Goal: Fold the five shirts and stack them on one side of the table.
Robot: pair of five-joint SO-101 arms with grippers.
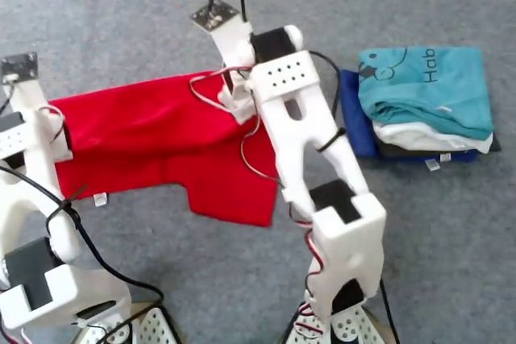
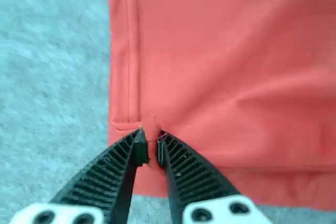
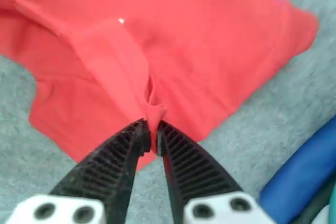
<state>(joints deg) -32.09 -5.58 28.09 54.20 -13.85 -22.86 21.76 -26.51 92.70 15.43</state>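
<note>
Jaws on both arms are closed tight on cloth. Left gripper (image 2: 149,150) pinches a small tuck of the red shirt (image 2: 220,66) at its hemmed edge, by a seam. Right gripper (image 3: 150,136) pinches a raised ridge near the shirt's other end.

Shirt lies spread on the grey table (image 1: 451,239) between the 2 arms, running out beyond both sets of tips, not yet folded small. Stack of folded shirts (image 1: 427,102), teal on top and seemingly 4 layers, sits apart on the right side.

Risks:
- Each bite is thin, so cloth may slip out on the lift.
- Uneven pull by the 2 arms would skew the fold.
- Right arm swinging wide could knock the stack.
</note>
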